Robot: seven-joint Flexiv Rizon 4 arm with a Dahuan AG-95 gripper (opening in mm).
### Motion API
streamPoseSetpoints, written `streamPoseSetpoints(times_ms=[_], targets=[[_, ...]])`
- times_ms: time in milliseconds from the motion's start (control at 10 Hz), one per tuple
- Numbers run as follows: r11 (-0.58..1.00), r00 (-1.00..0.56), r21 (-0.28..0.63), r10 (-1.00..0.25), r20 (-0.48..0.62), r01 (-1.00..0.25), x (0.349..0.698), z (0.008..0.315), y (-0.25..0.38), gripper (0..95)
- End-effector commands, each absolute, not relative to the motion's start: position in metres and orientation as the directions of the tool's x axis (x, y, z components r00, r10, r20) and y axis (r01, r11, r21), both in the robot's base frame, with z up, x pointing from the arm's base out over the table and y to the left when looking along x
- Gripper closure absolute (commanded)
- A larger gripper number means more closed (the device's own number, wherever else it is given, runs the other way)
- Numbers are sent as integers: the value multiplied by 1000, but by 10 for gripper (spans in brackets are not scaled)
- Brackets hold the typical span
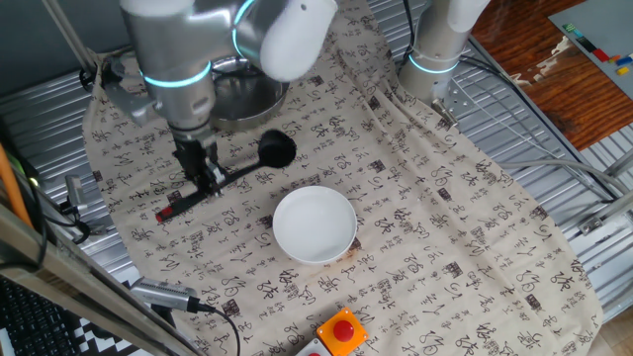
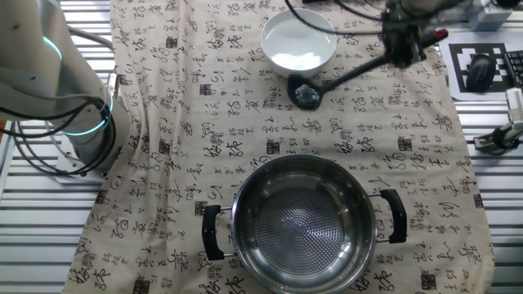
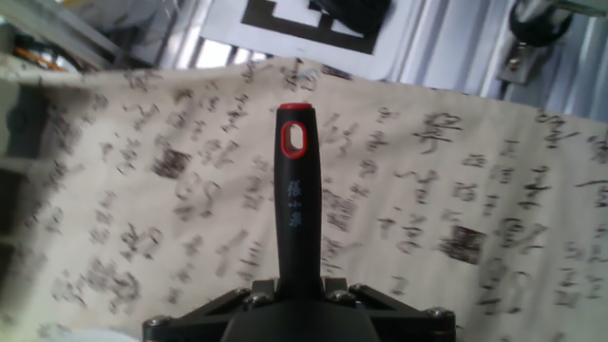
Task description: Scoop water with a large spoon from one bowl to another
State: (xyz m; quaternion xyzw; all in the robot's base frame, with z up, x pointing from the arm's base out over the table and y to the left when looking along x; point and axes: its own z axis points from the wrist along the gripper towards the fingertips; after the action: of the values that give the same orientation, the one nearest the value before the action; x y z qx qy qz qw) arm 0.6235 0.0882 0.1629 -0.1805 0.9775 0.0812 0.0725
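Note:
The black ladle (image 1: 275,150) lies over the cloth with its round cup between the two bowls and its red-tipped handle (image 1: 168,213) pointing to the front left. My gripper (image 1: 211,178) is shut on the ladle's handle at about mid length. In the other fixed view the gripper (image 2: 403,51) holds the handle and the cup (image 2: 306,94) sits just below the white bowl (image 2: 298,41). The white bowl (image 1: 315,225) holds water. The steel bowl with black handles (image 2: 302,219) looks empty. In the hand view the handle (image 3: 294,204) runs up from between the jaws.
A cloth printed with characters (image 1: 445,247) covers the table. A red button on a yellow box (image 1: 341,331) sits at the front edge. A second arm's base (image 1: 435,59) stands at the back right. A computer mouse (image 2: 479,72) and cables lie beside the cloth.

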Motion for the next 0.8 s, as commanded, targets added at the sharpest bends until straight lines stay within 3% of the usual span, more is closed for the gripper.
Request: streamPoseSetpoints(times_ms=[100, 800], targets=[[907, -909, 130, -377, -176, -401, 620, 161, 66, 950], [940, -938, 94, -312, -149, -328, 620, 161, 66, 950]])
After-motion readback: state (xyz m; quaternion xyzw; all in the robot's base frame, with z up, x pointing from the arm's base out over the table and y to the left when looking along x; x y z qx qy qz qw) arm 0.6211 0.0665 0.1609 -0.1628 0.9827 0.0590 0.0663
